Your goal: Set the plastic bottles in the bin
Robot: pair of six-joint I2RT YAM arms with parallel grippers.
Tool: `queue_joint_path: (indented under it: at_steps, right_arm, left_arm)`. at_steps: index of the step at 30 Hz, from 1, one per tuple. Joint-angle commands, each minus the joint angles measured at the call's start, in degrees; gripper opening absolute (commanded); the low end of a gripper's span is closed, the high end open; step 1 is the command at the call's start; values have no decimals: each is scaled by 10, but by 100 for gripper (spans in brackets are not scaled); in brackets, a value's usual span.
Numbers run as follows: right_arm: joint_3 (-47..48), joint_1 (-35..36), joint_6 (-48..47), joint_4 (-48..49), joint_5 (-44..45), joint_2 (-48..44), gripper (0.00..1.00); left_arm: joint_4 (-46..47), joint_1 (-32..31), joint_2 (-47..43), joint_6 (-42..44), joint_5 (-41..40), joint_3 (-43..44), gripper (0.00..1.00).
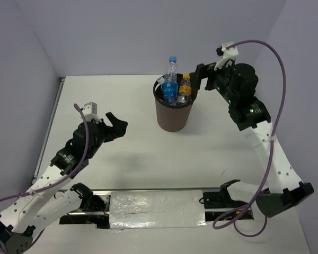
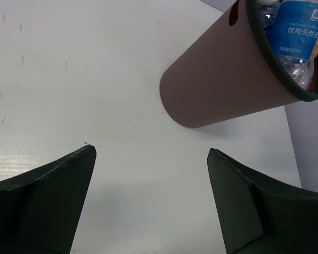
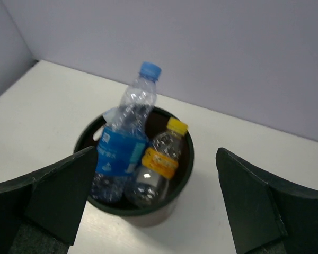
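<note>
Three plastic bottles (image 3: pixel 119 153) — inside the bin (image 1: pixel 173 117)

two bottles (image 1: pixel 171 80) jut above the bin (image 1: pixel 173 117), crowding its mouth; open table (image 1: pixel 148 159) lies around it.

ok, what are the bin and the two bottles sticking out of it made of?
The bin looks like matte brown plastic: smooth even wall, punched slot near the darker rim; coated metal is possible. The blue-label bottle seems thin clear plastic, see-through, with a glossy label. The yellow-capped bottle looks the same: clear body with glints.
</note>
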Motion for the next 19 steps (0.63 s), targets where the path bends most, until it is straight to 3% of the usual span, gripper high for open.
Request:
queue_joint_path:
  at_steps: [1,8,19]
  right_arm:
    - [-59,-7,-28,-47,73,-47,100]
    - [-174,-24,-20,-57,95,-188,100]
    - [-316,-34,-8,-89,88,-316,100]
  left_arm:
    - [26,5,-8,41,-9,34,99]
    - [15,7,-5,60,3,54,100]
    - [13,8,-28,38,22,34,100]
